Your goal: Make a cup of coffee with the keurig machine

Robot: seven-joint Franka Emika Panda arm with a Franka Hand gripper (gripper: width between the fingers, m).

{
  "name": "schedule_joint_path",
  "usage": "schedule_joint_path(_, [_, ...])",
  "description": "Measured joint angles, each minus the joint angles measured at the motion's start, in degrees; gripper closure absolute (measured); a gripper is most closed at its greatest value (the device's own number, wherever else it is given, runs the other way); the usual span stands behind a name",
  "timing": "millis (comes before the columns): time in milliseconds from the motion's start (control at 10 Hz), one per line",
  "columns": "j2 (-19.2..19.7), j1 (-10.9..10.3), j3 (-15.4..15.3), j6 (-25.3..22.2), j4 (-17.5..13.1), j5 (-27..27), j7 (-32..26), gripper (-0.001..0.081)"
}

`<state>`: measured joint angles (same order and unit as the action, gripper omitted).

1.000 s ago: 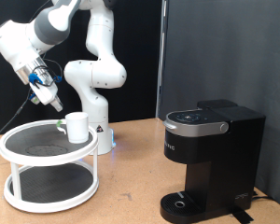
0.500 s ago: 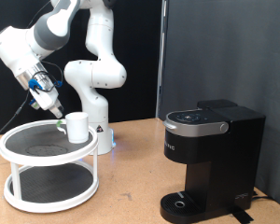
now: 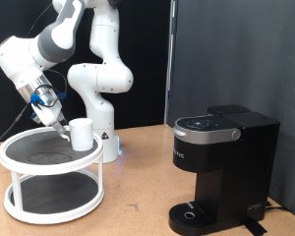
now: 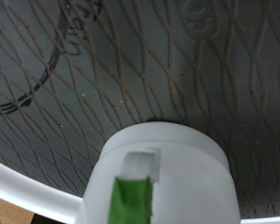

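Observation:
The white cup (image 3: 82,133) stands upright on the top tier of a white two-tier round rack (image 3: 20,147), at its edge toward the exterior view's right. My gripper (image 3: 57,123) hangs low over that tier, just to the exterior view's left of the cup and close to it. In the wrist view the cup (image 4: 191,173) fills the lower part, with its white and green handle (image 4: 133,191) in front. The black keurig machine (image 3: 221,162) stands at the exterior view's right with its lid down and nothing on its round drip base (image 3: 192,211).
The rack's dark mesh top (image 4: 103,84) shows behind the cup. The rack's lower tier (image 3: 49,202) sits on the wooden table (image 3: 138,197). The arm's white base (image 3: 103,128) stands right behind the rack. A black curtain backs the scene.
My gripper has come down, closer to the cup. The cup and the keurig machine have not moved.

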<state>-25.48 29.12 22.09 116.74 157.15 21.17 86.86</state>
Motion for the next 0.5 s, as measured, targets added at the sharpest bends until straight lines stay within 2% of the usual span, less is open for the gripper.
schedule_joint_path(300, [0.3,-0.2,0.0,0.2,0.1,0.4,-0.5,0.0072])
schedule_joint_path(400, [0.3,-0.2,0.0,0.2,0.1,0.5,-0.6,0.0191])
schedule_joint_path(500, [0.3,-0.3,0.0,0.2,0.2,0.5,-0.7,0.0191])
